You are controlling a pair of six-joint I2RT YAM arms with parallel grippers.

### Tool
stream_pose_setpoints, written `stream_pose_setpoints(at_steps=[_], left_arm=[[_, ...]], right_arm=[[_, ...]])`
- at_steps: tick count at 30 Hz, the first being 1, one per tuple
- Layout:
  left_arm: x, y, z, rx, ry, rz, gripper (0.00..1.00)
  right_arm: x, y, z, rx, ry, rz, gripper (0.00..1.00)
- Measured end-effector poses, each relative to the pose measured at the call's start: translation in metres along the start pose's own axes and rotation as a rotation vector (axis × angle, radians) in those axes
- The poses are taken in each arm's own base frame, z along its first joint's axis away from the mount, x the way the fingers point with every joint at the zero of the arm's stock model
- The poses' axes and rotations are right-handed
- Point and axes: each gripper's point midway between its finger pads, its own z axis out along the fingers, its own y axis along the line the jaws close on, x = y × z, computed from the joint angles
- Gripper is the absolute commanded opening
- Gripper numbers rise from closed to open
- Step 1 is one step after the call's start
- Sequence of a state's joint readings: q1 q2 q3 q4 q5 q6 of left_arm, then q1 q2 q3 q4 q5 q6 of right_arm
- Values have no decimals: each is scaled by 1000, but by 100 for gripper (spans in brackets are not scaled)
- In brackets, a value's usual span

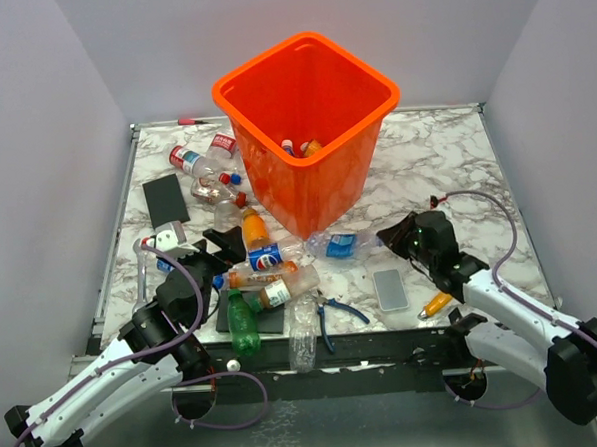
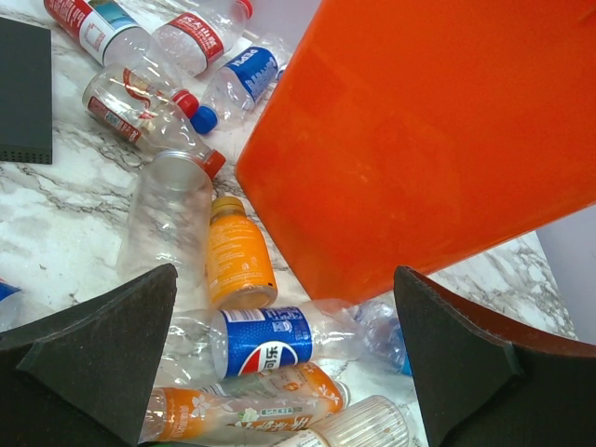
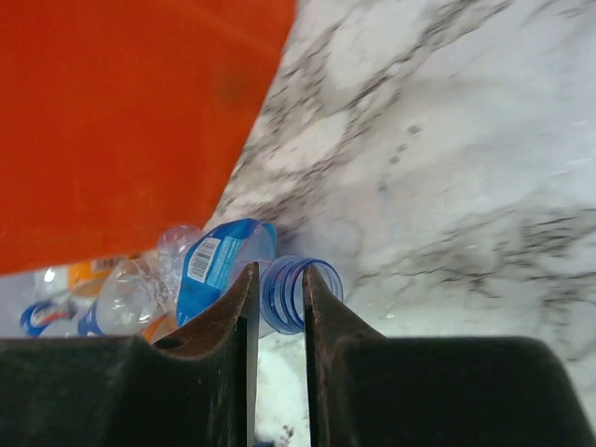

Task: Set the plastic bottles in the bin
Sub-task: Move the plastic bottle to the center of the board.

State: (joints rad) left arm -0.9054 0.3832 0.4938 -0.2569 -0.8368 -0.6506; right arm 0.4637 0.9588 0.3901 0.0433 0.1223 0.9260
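Note:
The orange bin (image 1: 317, 187) stands at the back centre, with a few bottles (image 1: 299, 146) inside. Several bottles lie left and in front of it: a Pepsi bottle (image 1: 265, 255) (image 2: 265, 340), an orange bottle (image 1: 252, 228) (image 2: 237, 256) and a green bottle (image 1: 244, 324). My left gripper (image 1: 205, 250) (image 2: 284, 275) is open wide above this pile and holds nothing. My right gripper (image 1: 387, 237) (image 3: 277, 279) has its jaws narrowed onto the blue threaded neck of a crushed blue-label bottle (image 1: 338, 244) (image 3: 219, 265) lying on the table beside the bin wall (image 3: 121, 121).
More bottles (image 1: 200, 164) lie at the back left near a black slab (image 1: 165, 200). A phone (image 1: 390, 289), blue-handled pliers (image 1: 335, 315) and an orange marker-like tool (image 1: 435, 304) lie near the front. A clear bottle (image 1: 302, 333) lies at the table's front edge.

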Motion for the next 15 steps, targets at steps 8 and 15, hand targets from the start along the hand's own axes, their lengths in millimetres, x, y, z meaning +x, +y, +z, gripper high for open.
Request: stream_pose_setpoints(at_steps=[8, 15], left_arm=[[0, 0, 0, 2, 1, 0, 99], [0, 0, 0, 2, 1, 0, 99]], right_arm=[[-32, -46, -5, 205, -60, -3, 78], [-44, -39, -20, 225, -77, -18, 83]])
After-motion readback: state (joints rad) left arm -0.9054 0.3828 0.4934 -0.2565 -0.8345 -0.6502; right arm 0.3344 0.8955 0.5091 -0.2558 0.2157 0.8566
